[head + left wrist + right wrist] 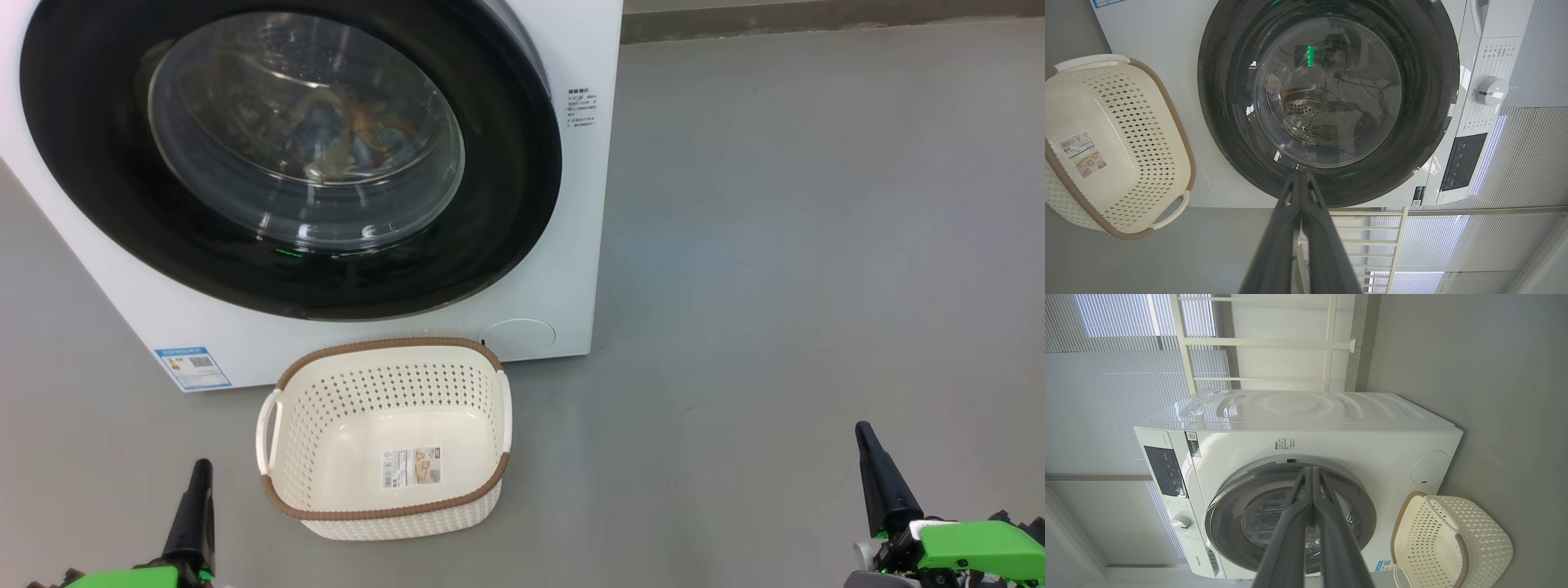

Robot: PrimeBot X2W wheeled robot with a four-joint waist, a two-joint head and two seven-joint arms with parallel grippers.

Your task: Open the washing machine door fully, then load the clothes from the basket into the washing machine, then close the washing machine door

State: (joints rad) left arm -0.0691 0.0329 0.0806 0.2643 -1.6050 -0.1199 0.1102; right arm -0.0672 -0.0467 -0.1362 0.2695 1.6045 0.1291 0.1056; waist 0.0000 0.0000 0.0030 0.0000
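Note:
The white washing machine [563, 269] stands ahead with its round black washing machine door [90, 188] lying flush against the front. Through the glass bowl I see the clothes [359, 135], blue and orange-brown fabric, inside the drum. On the floor in front sits the cream basket [384, 437] with nothing in it but a label sticker. My left gripper [198, 474] is shut at the lower left, left of the basket. My right gripper [864, 437] is shut at the lower right, well clear of it. Both wrist views show shut fingers [1300, 179] [1312, 473] aimed at the door [1229, 134] [1224, 522].
Grey floor [775, 245] stretches to the right of the machine. A white rack [1265, 343] and window blinds [1106, 416] stand behind the machine. The control panel with a round knob [1492, 90] sits beside the door.

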